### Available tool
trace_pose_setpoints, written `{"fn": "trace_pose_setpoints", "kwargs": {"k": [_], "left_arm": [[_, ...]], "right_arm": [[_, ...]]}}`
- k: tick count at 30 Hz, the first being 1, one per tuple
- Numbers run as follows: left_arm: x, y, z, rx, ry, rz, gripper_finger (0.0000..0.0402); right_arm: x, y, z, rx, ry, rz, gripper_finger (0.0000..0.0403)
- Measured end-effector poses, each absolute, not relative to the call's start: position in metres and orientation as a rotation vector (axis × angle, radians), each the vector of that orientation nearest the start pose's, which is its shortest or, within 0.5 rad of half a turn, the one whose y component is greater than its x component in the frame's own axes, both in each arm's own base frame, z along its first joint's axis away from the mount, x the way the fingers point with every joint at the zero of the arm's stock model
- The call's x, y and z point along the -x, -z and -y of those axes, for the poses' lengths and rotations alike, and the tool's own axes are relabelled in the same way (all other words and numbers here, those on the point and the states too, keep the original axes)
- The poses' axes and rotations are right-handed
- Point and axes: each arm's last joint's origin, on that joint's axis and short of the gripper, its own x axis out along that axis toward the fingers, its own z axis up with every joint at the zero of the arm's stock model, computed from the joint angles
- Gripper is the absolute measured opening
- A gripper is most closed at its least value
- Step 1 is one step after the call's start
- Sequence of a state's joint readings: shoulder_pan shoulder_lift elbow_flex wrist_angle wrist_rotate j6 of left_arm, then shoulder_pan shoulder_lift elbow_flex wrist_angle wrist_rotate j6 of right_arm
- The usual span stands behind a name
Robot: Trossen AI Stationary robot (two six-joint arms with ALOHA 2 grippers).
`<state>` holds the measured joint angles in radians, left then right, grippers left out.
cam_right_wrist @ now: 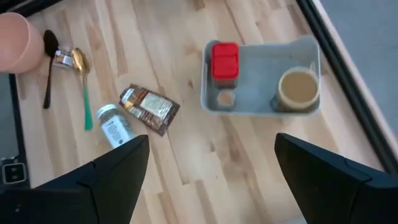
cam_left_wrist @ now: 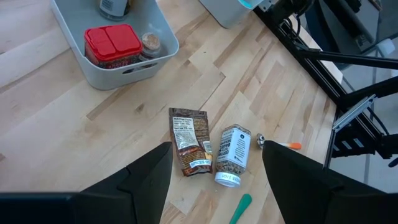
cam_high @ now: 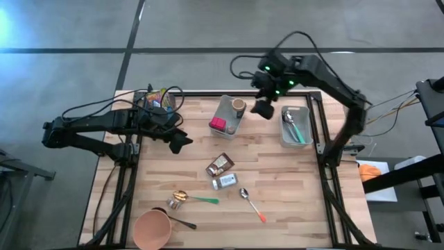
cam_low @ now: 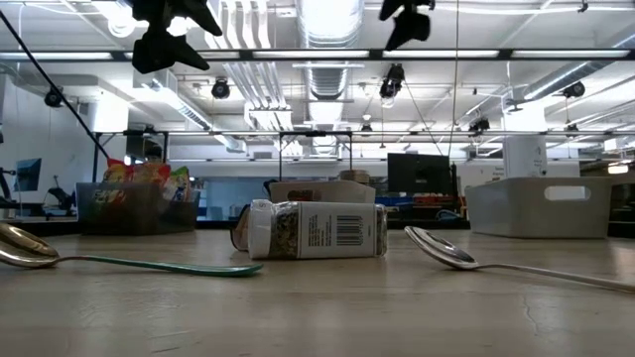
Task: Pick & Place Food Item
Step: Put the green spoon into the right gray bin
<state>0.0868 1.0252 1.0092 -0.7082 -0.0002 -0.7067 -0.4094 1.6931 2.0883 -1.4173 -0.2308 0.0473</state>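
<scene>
A brown snack packet [cam_high: 220, 164] [cam_left_wrist: 188, 140] lies flat mid-table. Beside it, a white-labelled spice jar [cam_high: 224, 182] [cam_left_wrist: 232, 154] lies on its side. A grey bin [cam_high: 227, 115] [cam_right_wrist: 264, 102] toward the far edge holds a red-lidded container [cam_right_wrist: 224, 60], a small jar and a tan cup. My left gripper [cam_high: 182, 142] [cam_left_wrist: 216, 149] hangs open above the table, left of the packet, holding nothing. My right gripper [cam_high: 262, 109] [cam_right_wrist: 211, 140] is open and empty, high up beside the bin's right side.
A second grey bin [cam_high: 295, 126] with utensils stands at the far right. A basket of snack bags [cam_high: 158, 101] sits at the far left. Near the front lie a green-handled spoon [cam_high: 191, 198], an orange-tipped spoon [cam_high: 251, 203], a black spoon and a pink cup [cam_high: 152, 229].
</scene>
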Motion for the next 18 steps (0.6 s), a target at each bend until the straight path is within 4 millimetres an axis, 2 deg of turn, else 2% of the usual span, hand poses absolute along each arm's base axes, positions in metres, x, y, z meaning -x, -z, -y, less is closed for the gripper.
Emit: {"fn": "trace_pose_setpoints", "kwargs": {"k": [5,10,14,18], "left_arm": [[-0.201,-0.321,-0.018,0.706,-0.336,-0.665,0.0252],[-0.201,-0.321,-0.017,0.706,-0.336,-0.665,0.0252],[-0.201,-0.321,-0.018,0.706,-0.336,-0.664,0.0252],[-0.201,-0.321,-0.018,0.706,-0.336,-0.665,0.0252]], "right_arm": [[-0.245,-0.423,0.094,-0.429,0.219,-0.888,0.0345],[-0.215,-0.407,0.074,-0.502,0.237,-0.735,0.0345],[-0.200,-0.391,0.057,-0.563,0.211,-0.657,0.0345],[-0.200,-0.367,0.032,-0.599,0.164,-0.696,0.0345]]}}
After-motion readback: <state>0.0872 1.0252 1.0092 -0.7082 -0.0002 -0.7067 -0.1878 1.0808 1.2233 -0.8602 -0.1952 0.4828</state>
